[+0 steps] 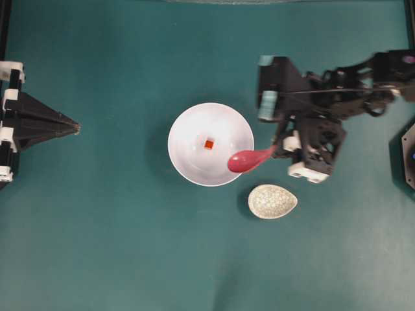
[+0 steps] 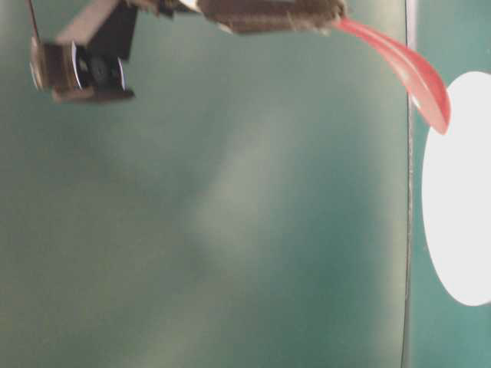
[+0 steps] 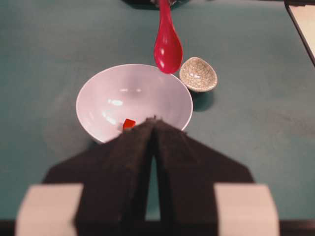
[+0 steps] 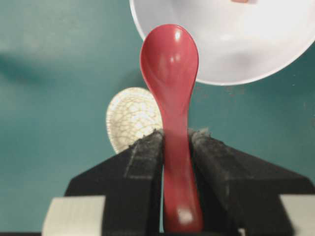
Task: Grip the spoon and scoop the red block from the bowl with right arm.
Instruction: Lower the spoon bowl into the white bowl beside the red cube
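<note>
The white bowl (image 1: 188, 159) sits mid-table with the tiny red block (image 1: 209, 144) lying inside it, near its centre. My right gripper (image 1: 277, 150) is shut on the handle of the pink-red spoon (image 1: 246, 160), which is lifted off the table; its scoop hangs over the bowl's right rim, apart from the block. In the right wrist view the spoon (image 4: 170, 73) stands between the fingertips (image 4: 147, 147), pointing at the bowl (image 4: 256, 44). My left gripper (image 1: 76, 128) rests shut at the far left, aimed at the bowl (image 3: 113, 98) and block (image 3: 129, 123).
A small speckled teardrop dish (image 1: 272, 201) lies just below and to the right of the bowl, under the spoon's handle side. A dark fixture (image 1: 408, 155) sits at the right edge. Teal cloth covers the table.
</note>
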You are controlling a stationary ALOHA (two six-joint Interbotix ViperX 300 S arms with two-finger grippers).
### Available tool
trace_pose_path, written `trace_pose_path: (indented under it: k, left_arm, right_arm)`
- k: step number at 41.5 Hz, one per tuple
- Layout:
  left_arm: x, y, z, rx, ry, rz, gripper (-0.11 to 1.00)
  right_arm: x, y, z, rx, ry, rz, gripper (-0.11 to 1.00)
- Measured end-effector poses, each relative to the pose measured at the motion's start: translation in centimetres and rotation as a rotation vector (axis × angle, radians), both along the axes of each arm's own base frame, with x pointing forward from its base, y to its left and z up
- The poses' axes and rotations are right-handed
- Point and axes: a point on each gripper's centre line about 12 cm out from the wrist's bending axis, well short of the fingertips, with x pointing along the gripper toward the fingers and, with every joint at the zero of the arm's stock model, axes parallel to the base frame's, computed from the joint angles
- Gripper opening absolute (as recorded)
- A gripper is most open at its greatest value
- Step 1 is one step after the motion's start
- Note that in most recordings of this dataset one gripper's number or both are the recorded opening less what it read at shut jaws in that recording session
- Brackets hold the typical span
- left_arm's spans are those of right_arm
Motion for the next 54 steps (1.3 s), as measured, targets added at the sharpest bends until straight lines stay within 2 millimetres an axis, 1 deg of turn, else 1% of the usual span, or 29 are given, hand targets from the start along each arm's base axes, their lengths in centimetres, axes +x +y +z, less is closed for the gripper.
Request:
trace_pose_path:
  k: [10,16,21,38,54]
  left_arm:
    - [0.0,0.0,-0.1,0.002,0.005,0.000,0.00]
    - [0.0,0.0,0.0,0.002,0.002,0.000,0.00]
    - [0.0,0.0,-0.1,0.003,0.005,-0.001,0.00]
    - [0.0,0.0,-0.1,0.005,0.005,-0.001,0.00]
    - [0.0,0.0,0.0,0.003,0.003,-0.001,0.00]
  right_arm:
    - [2.1,-1.1,-0.2,-0.051,0.060,0.008,0.24]
    - [2.6,-2.2,-0.2,-0.068,0.089,-0.023,0.24]
    - [2.6,-2.8,-0.9,-0.075,0.122,-0.030,0.24]
    - [3.7,-3.1,-4.2,-0.074,0.194,-0.023,0.24]
    - [4.9,-3.7,-5.2,-0.109,0.172,-0.025,0.24]
